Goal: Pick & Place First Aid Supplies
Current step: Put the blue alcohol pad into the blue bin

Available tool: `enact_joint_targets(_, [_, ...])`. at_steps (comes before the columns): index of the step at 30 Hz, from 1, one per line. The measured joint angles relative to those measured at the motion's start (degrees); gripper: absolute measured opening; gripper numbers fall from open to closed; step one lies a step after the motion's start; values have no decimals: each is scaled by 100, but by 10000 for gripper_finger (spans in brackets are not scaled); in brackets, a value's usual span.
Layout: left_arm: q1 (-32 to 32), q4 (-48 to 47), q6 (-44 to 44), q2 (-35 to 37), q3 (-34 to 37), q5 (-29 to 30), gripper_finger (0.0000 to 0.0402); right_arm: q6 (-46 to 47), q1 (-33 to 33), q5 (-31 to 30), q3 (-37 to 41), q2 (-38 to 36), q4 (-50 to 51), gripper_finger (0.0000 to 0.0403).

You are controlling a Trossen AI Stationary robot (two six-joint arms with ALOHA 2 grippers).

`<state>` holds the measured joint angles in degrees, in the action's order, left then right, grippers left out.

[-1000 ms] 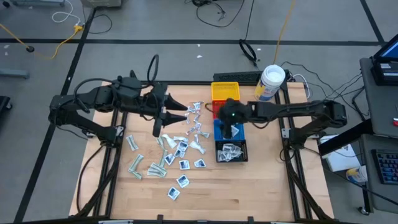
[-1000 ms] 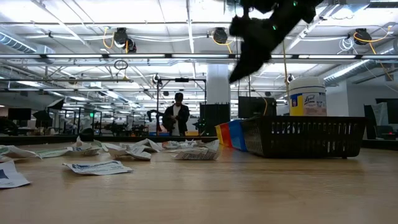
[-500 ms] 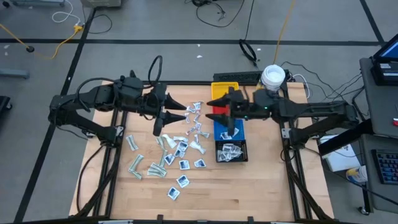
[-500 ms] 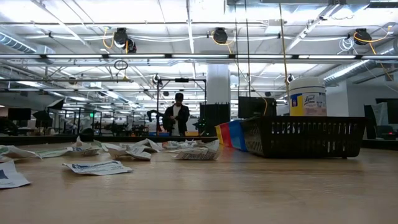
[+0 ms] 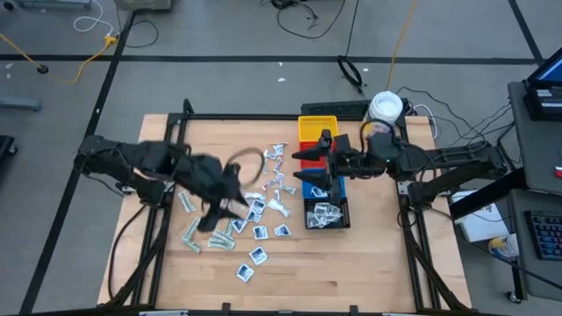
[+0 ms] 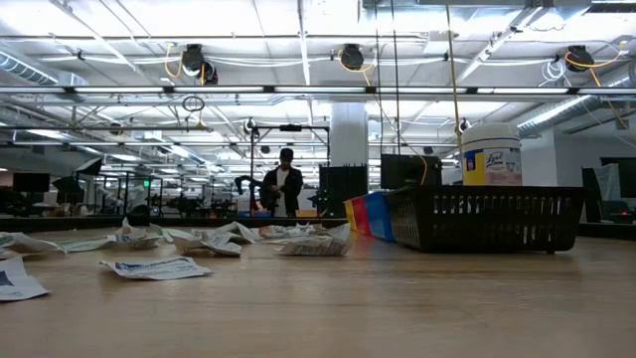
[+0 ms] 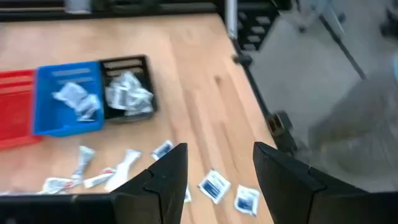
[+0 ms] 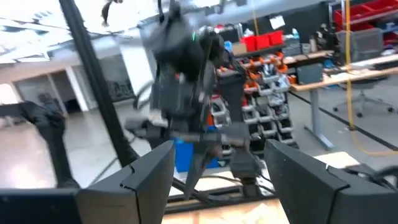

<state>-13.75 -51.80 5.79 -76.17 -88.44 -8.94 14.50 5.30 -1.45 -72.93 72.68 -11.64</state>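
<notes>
The first aid supplies point(image 5: 255, 209) are shown scattered on the table point(image 5: 351, 263), most of them lying just beside and under the left gripper point(image 5: 230, 195); a smaller share is seen already dropped in the black bin point(image 5: 327, 214) and the blue bin point(image 7: 68, 99), just below and beside the right gripper point(image 5: 309, 167). Compared with a second earlier, the left gripper is found swung down from above the far edge of the pile to a spot over its middle, while the right gripper is raised level over the red and blue bins. This is judged to mean that one deposit is finished and that the next pick falls to the left arm.

In the left wrist view the left gripper point(image 7: 214, 168) is seen with fingers spread and nothing between them, packets lying in the gap beyond. In the right wrist view the right gripper point(image 8: 217, 168) is likewise shown parted and empty, pointed across the table toward the other arm. The white jar point(image 5: 385, 112) is left standing behind the right arm, well apart from the pile
</notes>
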Motion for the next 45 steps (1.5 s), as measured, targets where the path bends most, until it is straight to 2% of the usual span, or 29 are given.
enact_joint_targets(10, [-1365,-800,-290,-1034,-2,699,188,-41,293,6,2,-356,28,245])
enact_joint_targets(19, [-1962,-796,-221,-2423,-2,867,189,-189,417,15,2,-603,77,245])
enact_joint_targets(26, [-2239,-119,-243,-3409,-2,753,188,-326,463,24,2,-605,118,244])
enact_joint_targets(32, [-2276,-4,-255,-3951,-2,745,185,-324,463,24,4,-605,291,244])
enact_joint_targets(36, [-2303,137,-275,-4258,-2,567,167,-339,463,24,4,-605,358,244])
enact_joint_targets(45, [-2305,434,-200,-4621,-17,601,119,-325,503,24,4,-605,332,244])
